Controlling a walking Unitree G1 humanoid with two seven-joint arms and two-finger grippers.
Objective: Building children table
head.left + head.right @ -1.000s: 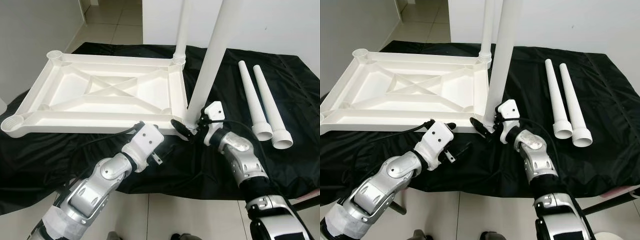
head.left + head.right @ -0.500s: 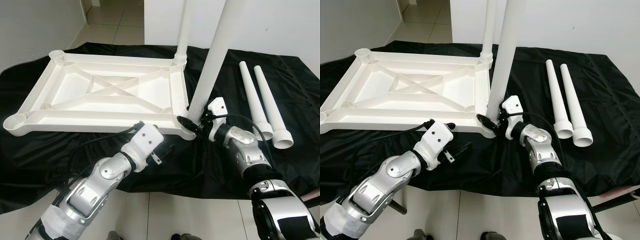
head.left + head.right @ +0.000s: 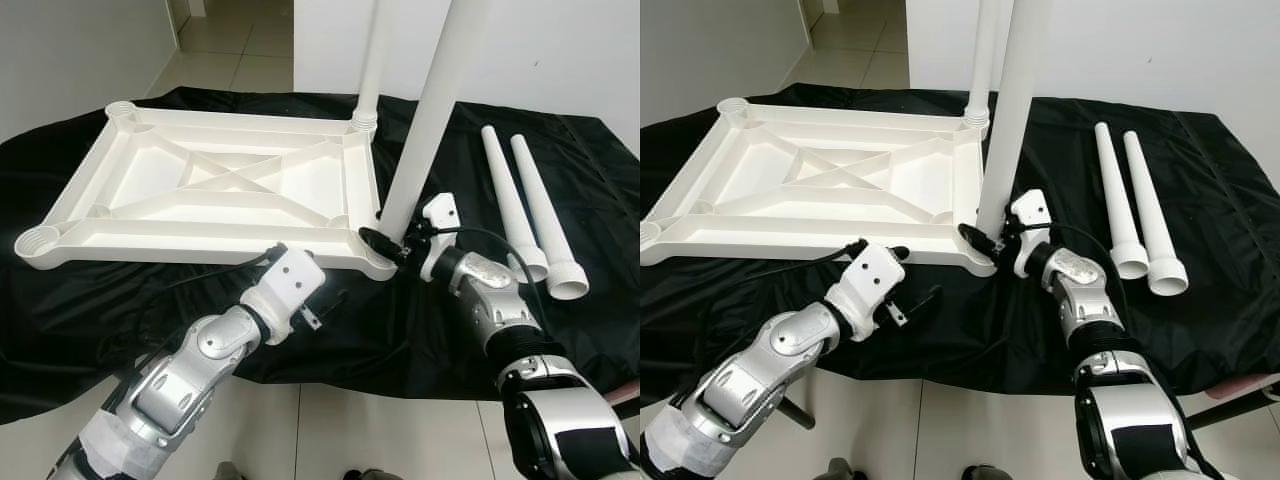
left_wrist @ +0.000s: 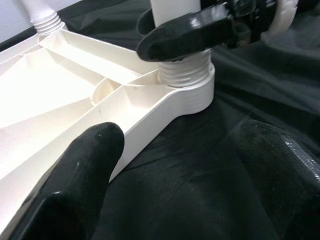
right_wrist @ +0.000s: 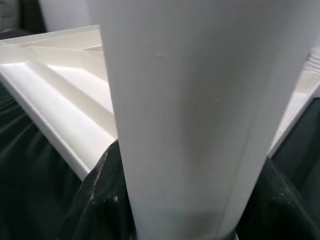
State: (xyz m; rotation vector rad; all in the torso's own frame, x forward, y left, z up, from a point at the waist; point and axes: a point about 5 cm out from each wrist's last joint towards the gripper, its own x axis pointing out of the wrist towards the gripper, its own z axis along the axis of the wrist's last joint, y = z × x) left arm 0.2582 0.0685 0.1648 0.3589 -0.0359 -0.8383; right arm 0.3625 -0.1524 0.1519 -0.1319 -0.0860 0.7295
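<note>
Gripping near-corner leg (image 3: 437,110) at its base: right hand (image 3: 392,243).
Standing upright, long axis vertical, in upturned tabletop (image 3: 215,190); hovering spread wide alongside: left hand (image 3: 322,305).

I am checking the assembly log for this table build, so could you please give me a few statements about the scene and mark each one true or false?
1. Two legs already stand upright in the overturned tabletop. True.
2. The right gripper is clamped on the near standing leg close to its corner socket. True.
3. The left gripper holds a loose leg. False: it is open and holds nothing, low by the tabletop's near edge.
4. Three spare legs lie on the black cloth. False: two lie there, side by side, on the robot's right.
</note>
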